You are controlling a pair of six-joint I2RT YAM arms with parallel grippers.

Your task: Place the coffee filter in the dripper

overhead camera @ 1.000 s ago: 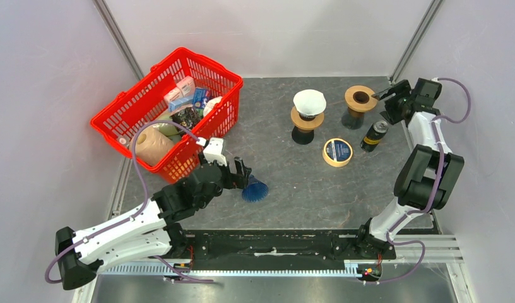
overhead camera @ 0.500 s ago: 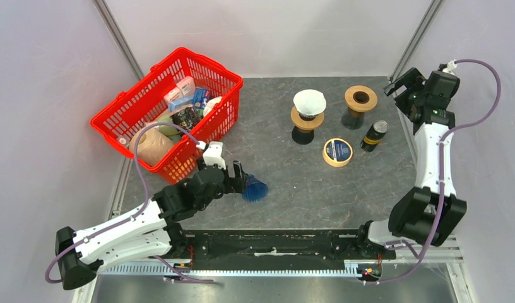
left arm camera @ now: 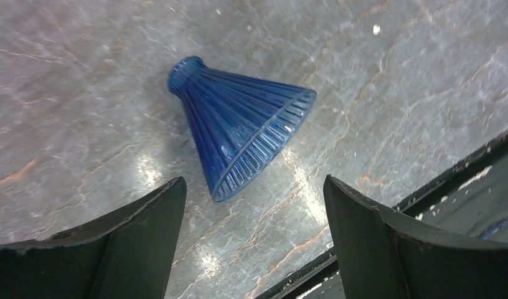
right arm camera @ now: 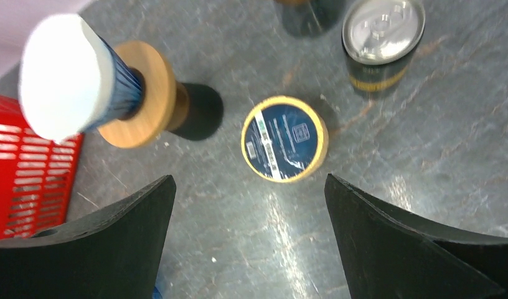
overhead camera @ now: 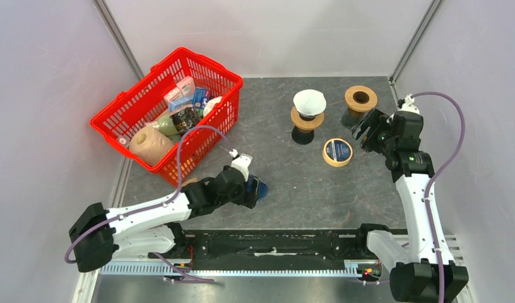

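Sitting in upright dripper (right arm camera: 124, 91) — white filter (right arm camera: 61, 75)

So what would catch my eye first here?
Probably the red basket full of groceries at the far left. Next, the blue dripper lying on its side just ahead of the open left gripper, and the white filter perched on a wooden stand mid-table.
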